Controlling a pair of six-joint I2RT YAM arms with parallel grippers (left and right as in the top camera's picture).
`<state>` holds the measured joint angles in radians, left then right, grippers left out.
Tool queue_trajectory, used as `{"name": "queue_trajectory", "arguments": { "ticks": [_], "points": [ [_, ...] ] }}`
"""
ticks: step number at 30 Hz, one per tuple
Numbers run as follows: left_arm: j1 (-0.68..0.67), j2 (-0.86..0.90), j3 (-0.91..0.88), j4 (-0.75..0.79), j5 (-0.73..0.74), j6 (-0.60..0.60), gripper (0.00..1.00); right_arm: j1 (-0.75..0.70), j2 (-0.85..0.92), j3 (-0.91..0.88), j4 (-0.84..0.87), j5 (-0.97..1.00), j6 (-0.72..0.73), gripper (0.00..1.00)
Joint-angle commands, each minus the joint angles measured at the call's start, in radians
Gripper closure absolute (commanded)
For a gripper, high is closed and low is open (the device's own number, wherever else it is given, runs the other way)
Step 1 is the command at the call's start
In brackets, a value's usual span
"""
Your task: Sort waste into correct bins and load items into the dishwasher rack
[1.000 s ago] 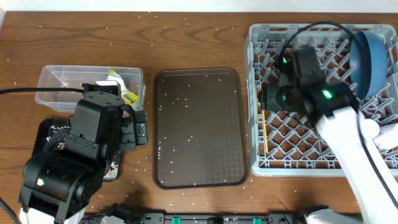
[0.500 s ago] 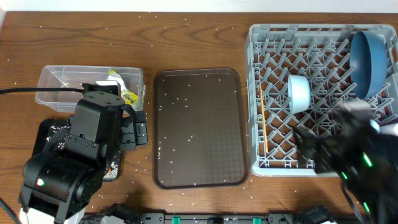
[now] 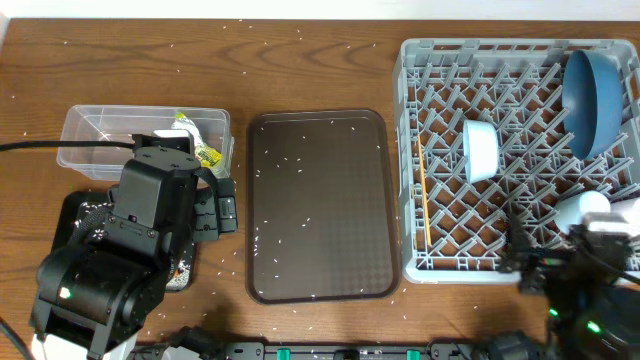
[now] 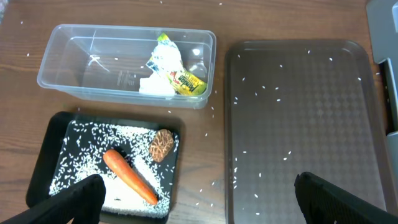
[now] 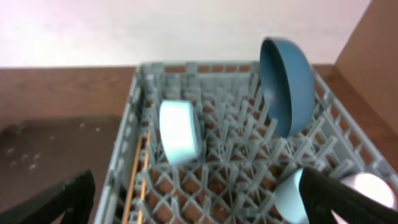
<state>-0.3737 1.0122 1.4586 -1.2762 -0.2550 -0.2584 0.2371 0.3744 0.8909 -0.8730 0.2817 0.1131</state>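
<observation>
1. My left gripper [image 4: 199, 208] hangs over the left end of the brown wooden worktop [image 3: 150, 60], fingers spread wide with nothing between them. My right gripper [image 5: 199, 205] hovers at the near edge of the large square grey plastic dishwasher rack [image 3: 408, 150], fingers just as wide and empty
2. The green-yellow printed wrapper [image 4: 180, 74] and the crumpled white paper [image 4: 155, 84] lie in the clear rectangular plastic tub [image 4: 112, 94]. The orange carrot [image 4: 127, 176], the small brown food lump [image 4: 163, 144] and a bed of white rice grains [image 4: 81, 155] lie in the shallow black rectangular tray [image 4: 118, 119] just beside it
3. In the rack, the light blue cup [image 5: 180, 132] lies on its side near the middle and the large blue bowl [image 5: 283, 81] stands at the far right corner. The two thin wooden chopsticks [image 3: 424, 205] run along the left edge. What I take for another light blue cup and the pale pink cup [image 5: 367, 186] sit at the near right corner
4. Sorting and loading look finished to me, apart from stray grains on the large brown serving tray [image 4: 311, 112] and on the wood around it
5. If those grains count, my next move calls for a firm pinch on the serving tray's thin rim and a slow tilt toward the black tray
</observation>
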Motion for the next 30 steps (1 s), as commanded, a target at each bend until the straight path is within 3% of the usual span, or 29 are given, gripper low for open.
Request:
{"name": "queue_trajectory", "arguments": {
  "ticks": [1, 7, 15, 30],
  "points": [
    [0.005, 0.000, 0.014, -0.003, -0.012, -0.005, 0.02, -0.046, -0.062, -0.177, 0.089, -0.055, -0.021, 0.01],
    [0.005, 0.000, 0.014, -0.003, -0.012, -0.005, 0.02, -0.128, -0.179, -0.409, 0.258, -0.156, -0.021, 0.01],
    [0.005, 0.000, 0.014, -0.003, -0.012, -0.005, 0.02, -0.185, -0.373, -0.587, 0.341, -0.174, -0.021, 0.01],
    [0.005, 0.000, 0.014, -0.003, -0.012, -0.005, 0.02, -0.184, -0.370, -0.887, 0.813, -0.175, -0.017, 0.01]
  ]
}}
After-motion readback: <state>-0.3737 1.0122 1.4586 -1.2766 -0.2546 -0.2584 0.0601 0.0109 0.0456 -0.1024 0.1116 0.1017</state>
